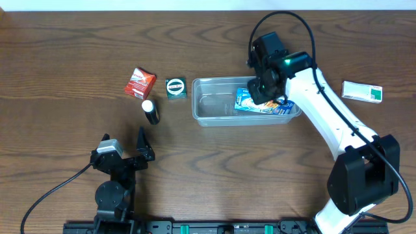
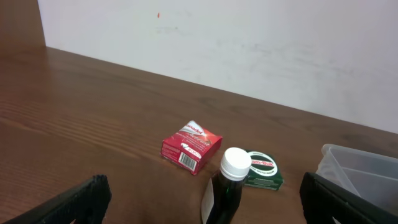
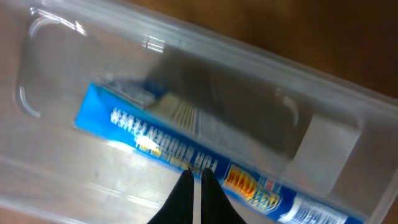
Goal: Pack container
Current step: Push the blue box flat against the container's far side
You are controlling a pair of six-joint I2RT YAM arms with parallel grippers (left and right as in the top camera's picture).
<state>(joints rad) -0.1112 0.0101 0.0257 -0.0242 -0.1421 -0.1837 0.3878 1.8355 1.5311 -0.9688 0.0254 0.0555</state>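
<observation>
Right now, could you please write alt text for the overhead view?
The right gripper hovers over a clear container holding a blue packet. Left of it sit a green box, a red box and a dark bottle, with the open left gripper below them.

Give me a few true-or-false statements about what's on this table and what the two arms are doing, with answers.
1. A blue packet lies inside the container. True.
2. The red box is in the container. False: it sits on the table, left of the container.
3. The bottle has a white cap. True.
4. The left tool grips the bottle. False: it is open and clear of the bottle.
5. The right tool is over the container. True.
</observation>
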